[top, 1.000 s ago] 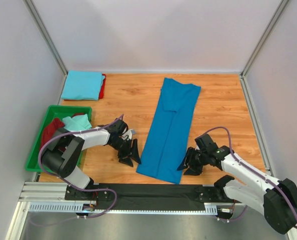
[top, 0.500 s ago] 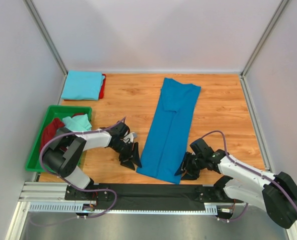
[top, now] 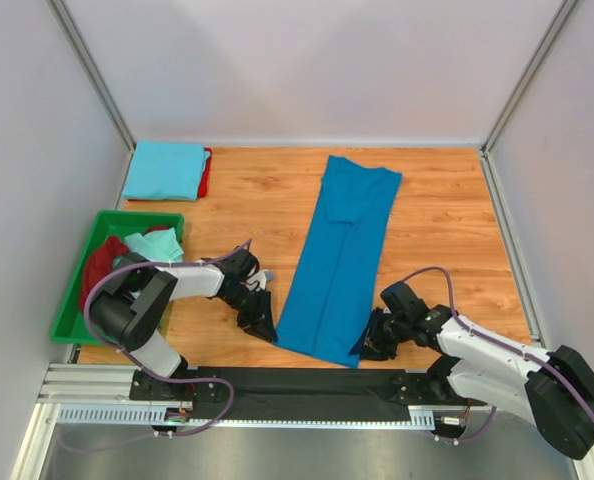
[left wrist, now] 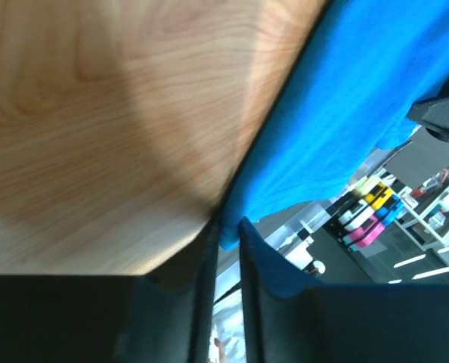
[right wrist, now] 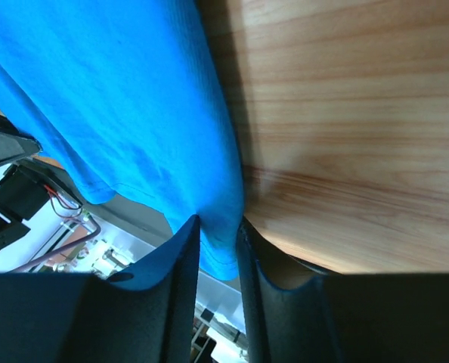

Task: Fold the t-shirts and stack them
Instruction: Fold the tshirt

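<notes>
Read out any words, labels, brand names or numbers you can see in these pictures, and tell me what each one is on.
None can be read in any view.
The royal blue t-shirt, the folded sky blue t-shirt and the green tray: no print or label shows.
Coloured boxes beyond the table edge, left wrist view: too blurred to read.

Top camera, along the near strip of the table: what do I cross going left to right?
green tray -> left gripper -> royal blue t-shirt -> right gripper
</notes>
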### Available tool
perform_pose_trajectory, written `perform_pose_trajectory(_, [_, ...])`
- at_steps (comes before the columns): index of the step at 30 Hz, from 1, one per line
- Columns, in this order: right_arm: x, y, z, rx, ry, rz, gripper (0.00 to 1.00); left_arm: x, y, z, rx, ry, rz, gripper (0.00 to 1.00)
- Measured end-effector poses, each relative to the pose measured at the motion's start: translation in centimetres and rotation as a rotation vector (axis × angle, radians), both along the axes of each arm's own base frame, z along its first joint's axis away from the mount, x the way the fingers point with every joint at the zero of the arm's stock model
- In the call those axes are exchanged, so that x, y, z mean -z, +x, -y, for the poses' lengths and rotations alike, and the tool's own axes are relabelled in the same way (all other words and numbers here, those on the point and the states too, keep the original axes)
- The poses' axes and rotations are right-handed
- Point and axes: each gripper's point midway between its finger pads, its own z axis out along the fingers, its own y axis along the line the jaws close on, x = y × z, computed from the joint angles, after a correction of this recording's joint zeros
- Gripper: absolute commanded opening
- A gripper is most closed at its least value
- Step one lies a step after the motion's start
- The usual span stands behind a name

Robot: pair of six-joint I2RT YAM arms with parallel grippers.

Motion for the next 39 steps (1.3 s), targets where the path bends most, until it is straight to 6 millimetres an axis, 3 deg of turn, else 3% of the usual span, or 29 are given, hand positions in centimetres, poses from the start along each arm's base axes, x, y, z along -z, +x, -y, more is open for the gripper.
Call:
perform_pose_trajectory(3, [0.2,-0.1,-0.1,0.0,0.006,-0.008,0.14,0.3,-0.1,-0.1,0.0,0.007,-0.009,0.0])
perform_pose_trajectory(6, [0.4,-0.1,-0.1,0.002,0.004,-0.01,0.0,0.3,-0.2,0.1,0.002,0.001,-0.012,0.0])
perform_pose_trajectory(13, [0.2,-0.5,0.8,0.014,-0.012,0.017,0.0,-0.3,-0.7,0.3,0.035,0.026,0.044,0.0])
perform_pose_trajectory(17, [-0.9,0.1,1.6,0.045,-0.037,0.058,0.0,-2.3,0.2,0.8,0.042,0.033,0.097,0.0])
perform_pose_trajectory(21, [-3.8,4.4,2.9,0.147,-0.067,0.13,0.0,-6.3,4.8,3.1,0.026,0.017,0.206,0.0])
perform_pose_trajectory(24, [-6.0,8.7,4.5,0.211,-0.104,0.163,0.0,-9.9,10.5,6.1,0.001,-0.035,0.31,0.0])
perform_pose_trajectory(27, [-7.7,13.5,6.2,0.226,-0.148,0.177,0.0,-11.8,16.2,8.0,-0.038,-0.056,0.374,0.0])
perform_pose_trajectory(30, [-9.1,18.1,7.1,0.193,-0.169,0.206,0.0,-11.8,20.8,9.0,-0.077,-0.056,0.397,0.0])
perform_pose_trajectory(33, [-9.2,21.5,7.6,0.161,-0.175,0.217,0.0,-10.8,24.0,9.2,-0.108,-0.043,0.387,0.0])
perform_pose_trajectory(36, [-8.5,23.4,8.2,0.143,-0.178,0.198,0.0,-9.6,26.2,9.5,-0.121,-0.033,0.376,0.0])
perform_pose_trajectory(39, [-7.7,24.4,8.7,0.132,-0.174,0.174,0.0,-8.6,26.9,10.0,-0.119,-0.03,0.363,0.0])
